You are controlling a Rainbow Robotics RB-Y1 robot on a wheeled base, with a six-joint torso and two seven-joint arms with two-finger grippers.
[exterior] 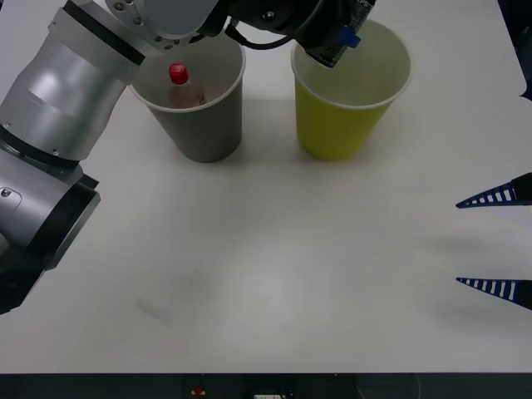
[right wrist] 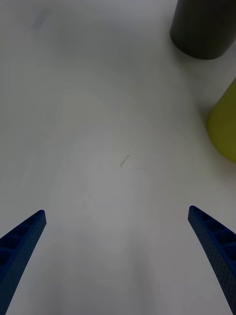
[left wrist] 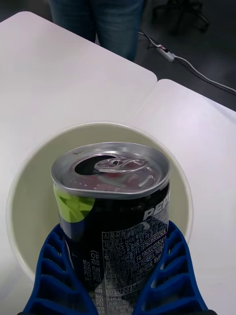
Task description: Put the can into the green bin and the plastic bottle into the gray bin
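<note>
My left gripper [left wrist: 115, 275] is shut on the can [left wrist: 113, 216], a dark can with a silver pull-tab top, held over the pale mouth of the green bin [left wrist: 29, 197]. In the front view the can [exterior: 339, 37] sits at the far left rim of the green bin [exterior: 345, 120], under my left arm. The plastic bottle [exterior: 180, 83], red-capped, stands inside the gray bin [exterior: 204, 116] to the left. My right gripper [exterior: 497, 241] hovers open at the table's right edge, away from both bins.
The white table [exterior: 266, 274] spreads bare in front of the two bins. In the right wrist view the gray bin [right wrist: 204, 27] and the green bin [right wrist: 223, 128] stand ahead of the open fingers [right wrist: 22, 241]. A person's legs [left wrist: 98, 19] stand beyond the table's far edge.
</note>
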